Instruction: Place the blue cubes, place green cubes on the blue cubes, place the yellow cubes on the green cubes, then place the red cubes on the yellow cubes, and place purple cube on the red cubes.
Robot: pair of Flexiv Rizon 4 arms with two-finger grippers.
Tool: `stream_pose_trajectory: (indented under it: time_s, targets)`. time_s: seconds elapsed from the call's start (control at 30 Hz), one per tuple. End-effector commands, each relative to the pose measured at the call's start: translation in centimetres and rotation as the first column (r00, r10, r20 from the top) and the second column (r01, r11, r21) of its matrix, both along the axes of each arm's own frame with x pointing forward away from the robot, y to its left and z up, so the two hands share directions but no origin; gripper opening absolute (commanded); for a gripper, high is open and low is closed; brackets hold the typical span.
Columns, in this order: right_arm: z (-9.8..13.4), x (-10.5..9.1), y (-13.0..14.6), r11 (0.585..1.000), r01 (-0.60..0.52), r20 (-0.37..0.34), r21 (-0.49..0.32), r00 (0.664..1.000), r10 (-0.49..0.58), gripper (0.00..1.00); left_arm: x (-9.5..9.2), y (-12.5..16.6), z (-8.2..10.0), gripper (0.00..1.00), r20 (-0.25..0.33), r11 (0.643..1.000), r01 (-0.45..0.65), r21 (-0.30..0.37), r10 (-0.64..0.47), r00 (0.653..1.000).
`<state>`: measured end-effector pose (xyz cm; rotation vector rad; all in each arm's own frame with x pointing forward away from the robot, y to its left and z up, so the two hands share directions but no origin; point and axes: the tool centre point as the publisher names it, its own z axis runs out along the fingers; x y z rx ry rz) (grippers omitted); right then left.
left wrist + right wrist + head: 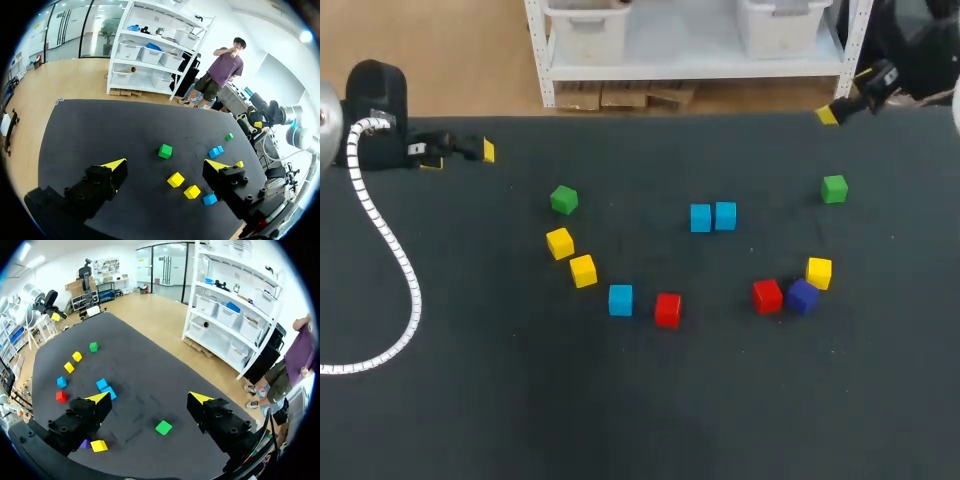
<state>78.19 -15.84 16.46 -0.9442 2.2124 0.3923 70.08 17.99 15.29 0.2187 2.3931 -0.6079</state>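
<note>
The cubes lie loose and unstacked on the black table (520, 400). Two blue cubes (712, 216) touch at the middle and a third blue cube (620, 299) sits beside a red cube (667, 309). At the left are a green cube (563, 199) (165, 150) and two yellow cubes (571, 256) (183, 185). At the right a green cube (834, 188) (163, 427) stands alone, with a red cube (767, 296), the purple cube (802, 296) (86, 444) and a yellow cube (819, 272) (99, 445) clustered together. My left gripper (460, 157) (165, 165) is open at the far left. My right gripper (847, 97) (150, 398) is open above the far right corner. Neither holds anything.
A white coiled cable (380, 230) from my left arm hangs over the table's left side. The table's far edge (670, 114) runs just behind both grippers.
</note>
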Motion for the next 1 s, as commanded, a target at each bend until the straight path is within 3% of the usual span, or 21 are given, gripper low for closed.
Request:
stream_pose_trajectory:
  time_s: [0.03,0.53,0.67,0.73,0.8,1.0]
  targets:
    - [-0.1,-0.5,-0.8,1.000,0.015,0.009,0.011,1.000,-0.015,1.00,-0.1,0.3,-0.2,1.00,0.008,1.000,0.010,-0.013,-0.010,1.000]
    - [-0.4,-0.8,-0.8,0.999,0.021,0.003,0.024,1.000,-0.021,1.00,-0.1,0.3,0.2,1.00,0.023,1.000,0.005,-0.013,-0.005,1.000]
    - [-0.4,-0.8,-0.8,0.999,0.021,0.003,0.024,1.000,-0.021,1.00,-0.6,-0.9,1.5,1.00,0.025,0.994,0.101,0.053,-0.102,0.994]
    - [-0.4,-0.8,-0.8,0.999,0.021,0.003,0.024,1.000,-0.021,1.00,-1.1,-2.1,1.9,1.00,0.011,0.980,0.164,0.116,-0.166,0.986]
    - [-0.4,-0.8,-0.8,0.999,0.021,0.003,0.024,1.000,-0.021,1.00,-1.7,-3.2,2.1,1.00,-0.003,0.959,0.210,0.188,-0.213,0.977]
    - [-0.4,-0.8,-0.8,0.999,0.021,0.003,0.024,1.000,-0.021,1.00,-3.2,-6.2,1.4,1.00,-0.100,0.875,0.403,0.269,-0.391,0.915]
